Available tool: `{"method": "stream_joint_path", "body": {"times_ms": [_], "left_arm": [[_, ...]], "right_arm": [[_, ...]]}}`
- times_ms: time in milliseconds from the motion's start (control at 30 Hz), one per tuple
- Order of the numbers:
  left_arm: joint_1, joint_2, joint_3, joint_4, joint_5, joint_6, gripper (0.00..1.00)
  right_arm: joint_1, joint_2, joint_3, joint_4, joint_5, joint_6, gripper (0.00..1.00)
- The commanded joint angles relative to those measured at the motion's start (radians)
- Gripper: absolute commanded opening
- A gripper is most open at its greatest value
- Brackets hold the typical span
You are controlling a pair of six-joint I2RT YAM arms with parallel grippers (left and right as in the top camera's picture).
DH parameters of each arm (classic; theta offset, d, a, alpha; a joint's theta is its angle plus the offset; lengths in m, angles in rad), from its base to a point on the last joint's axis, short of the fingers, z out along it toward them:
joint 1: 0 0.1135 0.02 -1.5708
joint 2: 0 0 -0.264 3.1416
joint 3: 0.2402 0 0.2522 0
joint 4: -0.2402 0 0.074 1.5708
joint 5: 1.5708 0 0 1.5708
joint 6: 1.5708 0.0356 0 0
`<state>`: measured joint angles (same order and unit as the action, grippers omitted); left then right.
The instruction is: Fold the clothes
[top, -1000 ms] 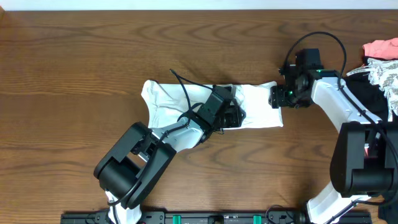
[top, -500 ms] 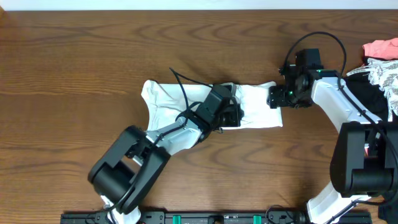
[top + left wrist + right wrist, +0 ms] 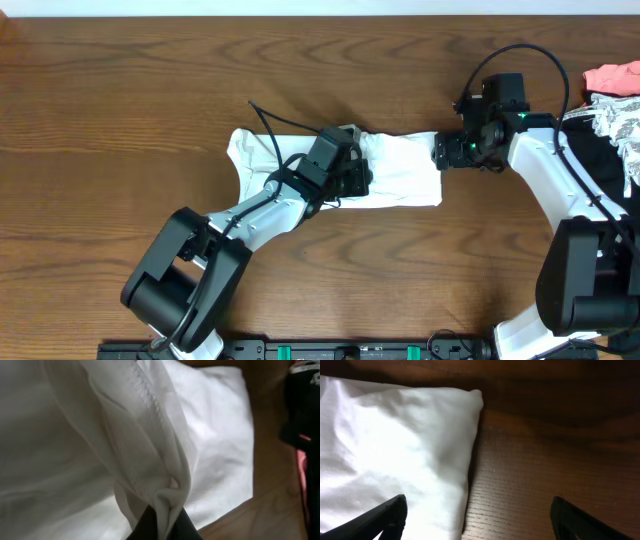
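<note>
The clothes, a white T-shirt [image 3: 400, 170], lie partly folded in a long band across the middle of the table. My left gripper [image 3: 357, 182] sits on top of its centre. In the left wrist view that gripper [image 3: 162, 525] is shut on a bunched, hemmed fold of the white cloth [image 3: 215, 420], which rises from between the dark fingertips [image 3: 145, 527]. My right gripper [image 3: 440, 152] is at the shirt's right end. In the right wrist view it [image 3: 480, 520] stands open over the shirt's edge [image 3: 395, 435], one finger [image 3: 390, 515] above cloth and the other above bare wood, holding nothing.
A heap of other garments lies at the table's right edge: pink cloth [image 3: 612, 77], white lace [image 3: 615, 120] and something black. The dark wooden table [image 3: 120, 120] stretches left and behind. Each arm's base stands at the near edge.
The left gripper closed on the cloth fold and drew it leftward, and the shirt's right edge shifted left a little. The right gripper's jaws spread wider and it moved slightly back.
</note>
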<state>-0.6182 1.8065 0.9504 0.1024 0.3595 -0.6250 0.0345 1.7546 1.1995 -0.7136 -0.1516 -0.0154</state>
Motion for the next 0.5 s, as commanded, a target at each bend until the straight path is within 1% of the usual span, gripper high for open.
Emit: {"method": "stream_joint_path", "body": {"times_ms": [0, 267, 400, 467], "left_arm": [[0.008, -0.030, 0.006, -0.026, -0.005, 0.031, 0.06], [0.008, -0.046, 0.006, -0.067, -0.009, 0.031, 0.06], [0.008, -0.077, 0.006, -0.107, -0.070, 0.031, 0.06], [0.008, -0.095, 0.006, -0.132, -0.093, 0.055, 0.06]], "right_arm": [[-0.010, -0.016, -0.003, -0.001, 0.006, -0.009, 0.89], [-0.010, -0.016, -0.003, -0.003, 0.006, -0.009, 0.89], [-0.010, -0.016, -0.003, -0.003, 0.006, -0.009, 0.89], [-0.010, -0.016, -0.003, -0.003, 0.006, -0.009, 0.89]]}}
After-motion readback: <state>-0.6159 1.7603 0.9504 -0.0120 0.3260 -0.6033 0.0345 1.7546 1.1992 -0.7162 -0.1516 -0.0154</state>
